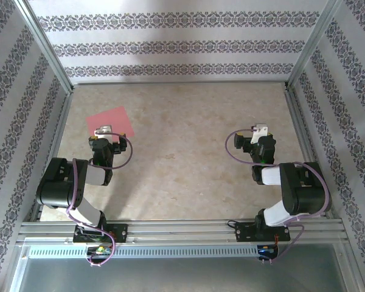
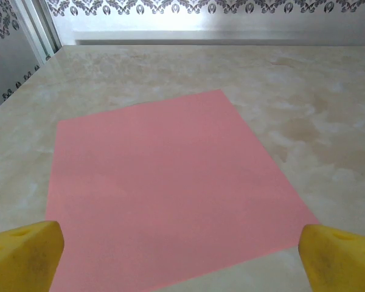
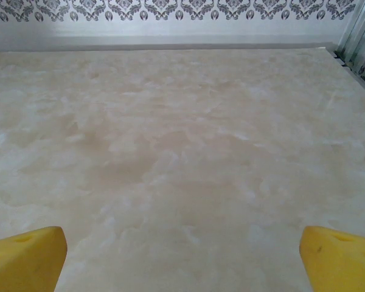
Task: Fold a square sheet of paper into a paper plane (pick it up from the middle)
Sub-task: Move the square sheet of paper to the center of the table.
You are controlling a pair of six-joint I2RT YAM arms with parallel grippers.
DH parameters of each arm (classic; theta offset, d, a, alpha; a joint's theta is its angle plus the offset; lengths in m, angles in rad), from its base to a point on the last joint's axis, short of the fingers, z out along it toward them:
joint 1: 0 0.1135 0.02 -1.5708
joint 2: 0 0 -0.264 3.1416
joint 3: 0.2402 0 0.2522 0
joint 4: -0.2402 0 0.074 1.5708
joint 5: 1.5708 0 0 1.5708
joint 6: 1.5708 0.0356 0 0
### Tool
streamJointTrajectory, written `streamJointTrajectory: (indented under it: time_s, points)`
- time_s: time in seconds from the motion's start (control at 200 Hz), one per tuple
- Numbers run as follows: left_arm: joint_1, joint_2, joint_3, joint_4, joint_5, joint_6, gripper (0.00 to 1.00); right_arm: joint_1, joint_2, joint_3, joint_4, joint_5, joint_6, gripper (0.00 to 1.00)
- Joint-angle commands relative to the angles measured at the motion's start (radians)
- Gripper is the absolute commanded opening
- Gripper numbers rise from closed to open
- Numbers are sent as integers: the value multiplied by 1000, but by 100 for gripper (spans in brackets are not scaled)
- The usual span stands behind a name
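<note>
Both arms crouch low, left gripper [image 1: 103, 130] and right gripper [image 1: 260, 129] spread wide, empty. The pink paper [image 2: 170, 182] lies flat just ahead of the left gripper.

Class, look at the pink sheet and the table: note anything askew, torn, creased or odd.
The pink sheet lies flat but turned askew to the edges of the table, off at the left. No tear, crease or fold shows. Nothing else stands out.

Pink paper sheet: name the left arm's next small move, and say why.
Probably ease the left gripper forward and down toward the middle of the square sheet of paper: it lies flat and unfolded, its near edge between the open jaws.
</note>
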Motion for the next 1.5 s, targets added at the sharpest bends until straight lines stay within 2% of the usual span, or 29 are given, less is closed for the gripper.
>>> streamJointTrajectory:
  time_s: [0.0, 1.189, 1.334, 1.434, 1.499]
  points:
    - [-1, 1, 12, -4, 6, 12, 99, -6, 10, -7, 37, 9, 21, 98]
    - [-2, 1, 3, 14, 40, 26, 99, 0, 1, 26, 25, 4, 12, 98]
    - [-1, -65, -45, 49, 20, 18, 99, 21, -125, 45, -114, 49, -6, 98]
    - [-1, -187, -19, -108, 2, 12, 99, 45, -228, 97, -304, 133, 5, 98]
    - [-3, -256, 30, -241, -16, 6, 99, 50, -279, 153, -433, 157, 68, 98]
